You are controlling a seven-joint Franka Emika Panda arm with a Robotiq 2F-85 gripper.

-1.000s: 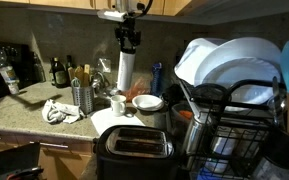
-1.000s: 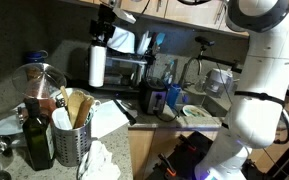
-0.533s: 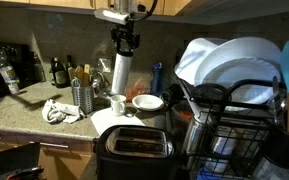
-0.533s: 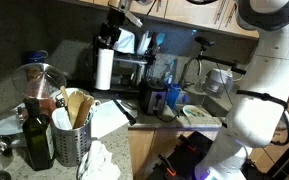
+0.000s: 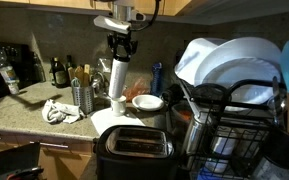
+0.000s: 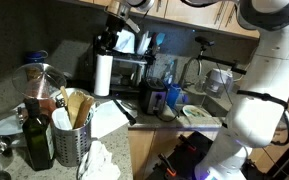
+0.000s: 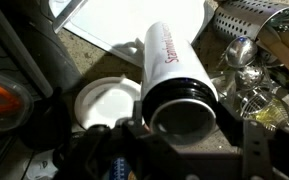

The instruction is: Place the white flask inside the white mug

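A crowded kitchen counter (image 5: 19, 120), seen from my remote station. The white body of the robot (image 6: 262, 90) stands at its end and fills one side of an exterior view. A black wire dish rack (image 5: 219, 120), stacked with white plates (image 5: 234, 60), takes up the far side of the worktop. A dark toaster (image 5: 134, 147) sits at the front edge, with a flat white board (image 5: 106, 121) lying just behind it.

At the centre, the gripper (image 5: 120, 48) hangs from above and pinches the white flask (image 5: 116, 78) by its darker top end. In the wrist view a finger sits on either side of that dark collar. The flask stands upright in both exterior views, its lower end down at the white mug (image 5: 117, 106). White meets white there, and I cannot tell whether the base is inside the rim or just above it. In the wrist view the flask's own body hides the mug.

The perforated metal utensil cup (image 5: 82, 97) stands near the flask on one side, and the wide white bowl (image 5: 148, 102) sits just beside the mug on the other. A dark blue bottle (image 5: 156, 78) stands behind the bowl. A crumpled pale cloth (image 5: 57, 110) lies in front of the utensil cup.
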